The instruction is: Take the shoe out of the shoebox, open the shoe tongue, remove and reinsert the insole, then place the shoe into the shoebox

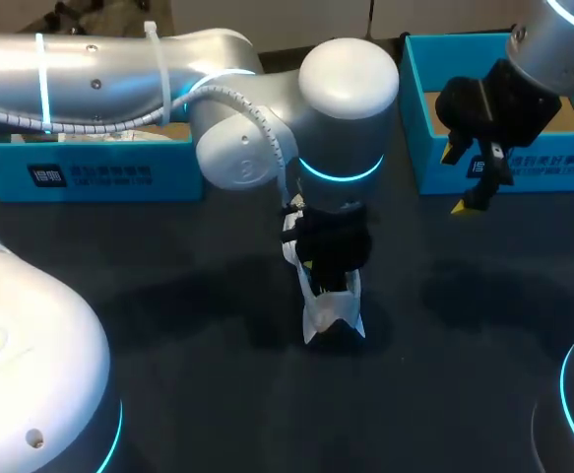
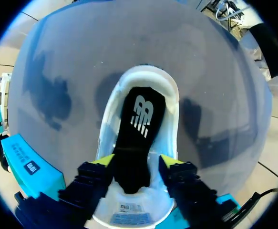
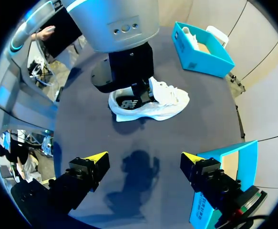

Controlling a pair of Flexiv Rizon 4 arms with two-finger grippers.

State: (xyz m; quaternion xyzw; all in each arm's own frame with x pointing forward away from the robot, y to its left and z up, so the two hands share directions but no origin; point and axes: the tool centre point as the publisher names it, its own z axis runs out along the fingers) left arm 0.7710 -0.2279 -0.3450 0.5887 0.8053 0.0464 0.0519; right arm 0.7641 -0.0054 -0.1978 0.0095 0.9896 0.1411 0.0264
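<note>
White shoe stands on its sole mid-table, outside both boxes. Black insole lies inside it, w/ a white logo toward the heel end. L gripper comes straight down into the shoe's opening; its 2 yellow tips press the insole from either side, i.e. clamped on the insole. R gripper hangs over the dark table to the shoe's right, near the front of the R blue box, fingers spread wide w/ nothing btwn them. L blue box sits at the far left, well apart from the shoe.
</note>
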